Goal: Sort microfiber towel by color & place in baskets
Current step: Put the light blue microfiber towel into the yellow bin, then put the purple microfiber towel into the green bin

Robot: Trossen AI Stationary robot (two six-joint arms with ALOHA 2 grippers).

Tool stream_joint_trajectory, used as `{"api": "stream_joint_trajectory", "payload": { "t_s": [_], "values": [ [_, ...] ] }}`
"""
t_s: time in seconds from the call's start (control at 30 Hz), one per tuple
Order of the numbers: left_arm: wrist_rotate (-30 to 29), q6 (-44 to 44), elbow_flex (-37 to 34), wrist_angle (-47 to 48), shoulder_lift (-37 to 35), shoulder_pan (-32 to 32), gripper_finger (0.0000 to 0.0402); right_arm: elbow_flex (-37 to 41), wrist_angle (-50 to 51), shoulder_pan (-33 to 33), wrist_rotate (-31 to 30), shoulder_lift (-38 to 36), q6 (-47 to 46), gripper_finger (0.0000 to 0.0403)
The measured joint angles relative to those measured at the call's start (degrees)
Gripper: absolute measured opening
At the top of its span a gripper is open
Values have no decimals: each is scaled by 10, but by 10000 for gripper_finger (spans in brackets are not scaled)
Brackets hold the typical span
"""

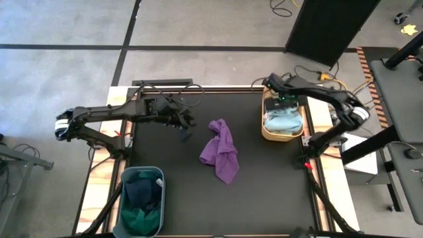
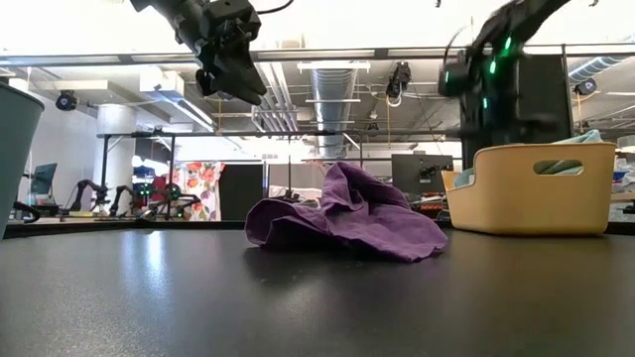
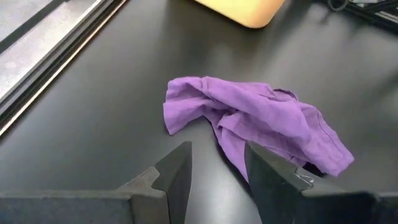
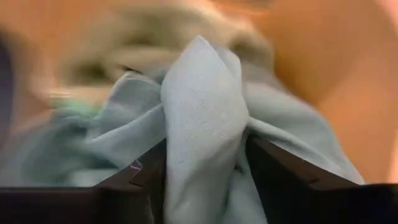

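A purple towel (image 1: 220,151) (image 2: 347,218) (image 3: 255,121) lies crumpled on the black table near its middle. My left gripper (image 1: 187,124) (image 2: 233,74) (image 3: 217,155) hangs open above the table, to the left of this towel and clear of it. My right gripper (image 1: 283,99) (image 2: 474,74) (image 4: 205,162) is over the far end of the tan basket (image 1: 268,131) (image 2: 531,193), shut on a light blue towel (image 4: 202,106). More light blue cloth (image 1: 283,122) fills the tan basket. My right gripper pinches a bunched fold of the light blue towel (image 4: 205,143) between its two fingers (image 4: 146,177). The cloth reaches on past the fingertips, over the tan basket. Whether its far part rests on the pile inside, I cannot tell.
A grey-blue basket (image 1: 158,173) (image 2: 15,149) stands at the table's near left corner, holding dark blue and green towels (image 1: 142,198). The tan basket sits at the right edge. Bare black tabletop (image 1: 264,185) surrounds the purple towel. Cables lie beyond the far edge.
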State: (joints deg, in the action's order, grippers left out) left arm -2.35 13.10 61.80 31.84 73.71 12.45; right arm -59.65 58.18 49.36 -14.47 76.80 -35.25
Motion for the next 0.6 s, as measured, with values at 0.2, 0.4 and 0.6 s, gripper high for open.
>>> {"api": "stream_joint_trajectory", "payload": {
  "t_s": [0.2, 0.4, 0.6],
  "values": [
    [0, 21, 0, 5, 3, 0, 133, 47, -32, 9, -10, 97, -12, 160],
    [-3, 35, -1, -6, 13, -7, 135, -1, 8, 5, -2, 77, 10, 154],
    [-12, 69, -1, -44, 53, -7, 170, -100, 102, 5, -2, 1, 32, 177]
  ]
}}
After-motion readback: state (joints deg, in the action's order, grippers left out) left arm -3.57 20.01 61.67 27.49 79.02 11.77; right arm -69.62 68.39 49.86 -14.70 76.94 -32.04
